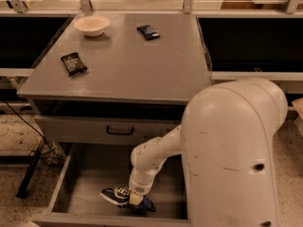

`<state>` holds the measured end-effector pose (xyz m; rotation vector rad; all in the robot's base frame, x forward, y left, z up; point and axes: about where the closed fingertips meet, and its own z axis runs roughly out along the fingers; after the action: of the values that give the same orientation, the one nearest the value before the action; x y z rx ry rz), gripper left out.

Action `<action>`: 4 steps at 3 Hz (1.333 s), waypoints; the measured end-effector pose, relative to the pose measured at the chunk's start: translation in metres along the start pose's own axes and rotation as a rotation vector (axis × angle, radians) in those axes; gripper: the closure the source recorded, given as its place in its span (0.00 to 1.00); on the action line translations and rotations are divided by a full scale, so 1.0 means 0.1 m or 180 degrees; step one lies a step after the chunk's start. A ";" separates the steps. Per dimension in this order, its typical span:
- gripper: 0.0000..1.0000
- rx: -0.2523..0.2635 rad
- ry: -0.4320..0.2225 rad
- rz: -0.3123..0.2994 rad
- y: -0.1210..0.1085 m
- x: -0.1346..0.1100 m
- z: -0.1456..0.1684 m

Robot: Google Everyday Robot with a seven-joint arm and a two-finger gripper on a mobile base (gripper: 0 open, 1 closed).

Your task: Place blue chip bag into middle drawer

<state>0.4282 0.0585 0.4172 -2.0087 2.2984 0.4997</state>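
The blue chip bag [113,194] lies on the floor of the open middle drawer [80,186], near its front wall and right of centre. My gripper [136,201] reaches down into the drawer and grips the bag near its middle. The wrist hides the gripper's tip and part of the bag. The bag's left half shows navy foil with white patches.
Above the open drawer is a shut drawer front with a black handle [120,131]. On the grey cabinet top [142,70] are a white bowl [92,24], a small black packet [73,63] and a small dark blue packet [148,31]. My bulky white arm [236,155] fills the right foreground.
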 end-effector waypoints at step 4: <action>1.00 -0.0036 0.0082 0.0098 -0.23 -0.08 0.17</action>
<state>0.4493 0.0681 0.3986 -1.9996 2.3500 0.4927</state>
